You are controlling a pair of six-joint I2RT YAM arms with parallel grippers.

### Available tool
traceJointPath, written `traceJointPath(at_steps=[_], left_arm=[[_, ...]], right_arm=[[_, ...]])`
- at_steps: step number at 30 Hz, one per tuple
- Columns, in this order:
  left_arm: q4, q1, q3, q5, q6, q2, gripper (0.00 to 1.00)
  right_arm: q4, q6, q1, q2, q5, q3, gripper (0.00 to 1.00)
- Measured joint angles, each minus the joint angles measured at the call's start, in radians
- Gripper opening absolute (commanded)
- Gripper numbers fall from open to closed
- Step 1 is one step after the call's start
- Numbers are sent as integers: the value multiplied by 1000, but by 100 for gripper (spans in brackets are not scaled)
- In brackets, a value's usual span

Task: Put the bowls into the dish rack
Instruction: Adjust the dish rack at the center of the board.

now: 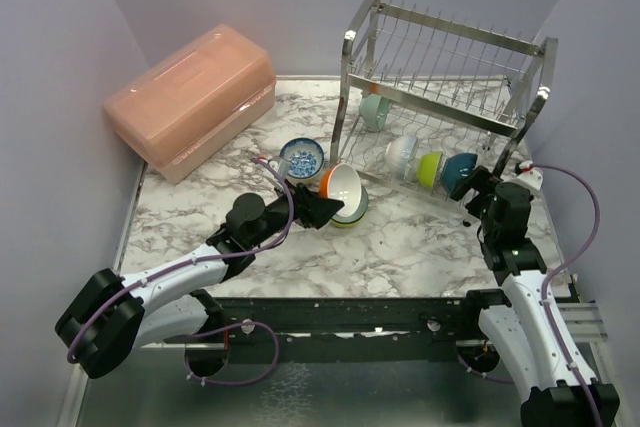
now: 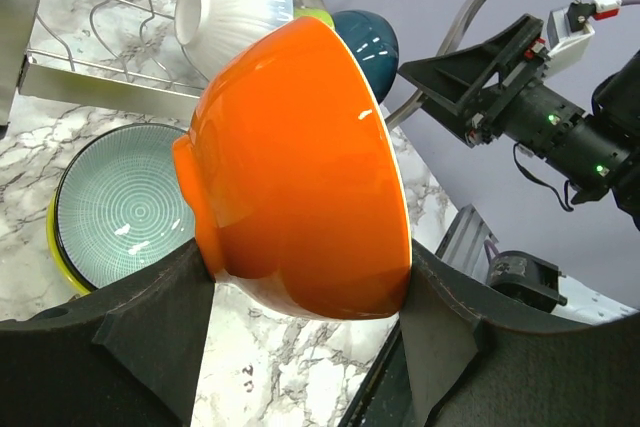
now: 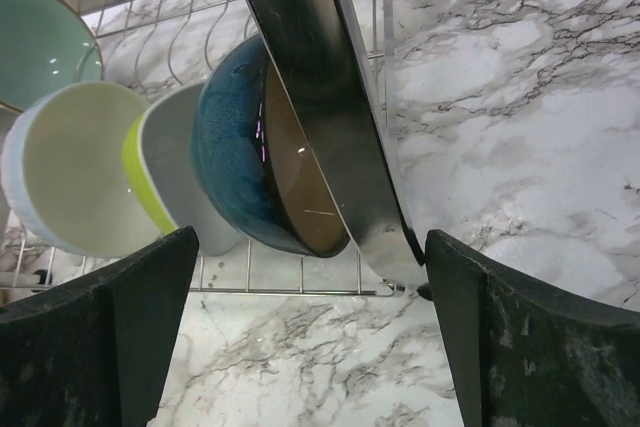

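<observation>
Bowls stand in the dish rack at two o'clock on the table, seen from above. Your left gripper clamps an orange bowl. Your right gripper gapes empty near the racked teal bowl.

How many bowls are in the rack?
4: mint green bowl at back left; white bowl, lime bowl, teal bowl side by side along the front. Others may be hidden.
</observation>
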Motion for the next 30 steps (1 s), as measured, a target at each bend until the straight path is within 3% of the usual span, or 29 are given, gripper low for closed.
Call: traceJointPath(at_steps=[8, 14, 17, 30], left_arm=[[-3, 0, -9, 0, -5, -1, 0], [-5, 0, -9, 0, -5, -2, 0], [-7, 0, -9, 0, -6, -10, 0], [-6, 0, -9, 0, -1, -13, 0]], right_arm=[[58, -25, 0, 61, 22, 6, 97], [86, -42, -4, 39, 11, -5, 72], [70, -35, -7, -13, -23, -24, 66], [-15, 11, -7, -202, -249, -66, 66]])
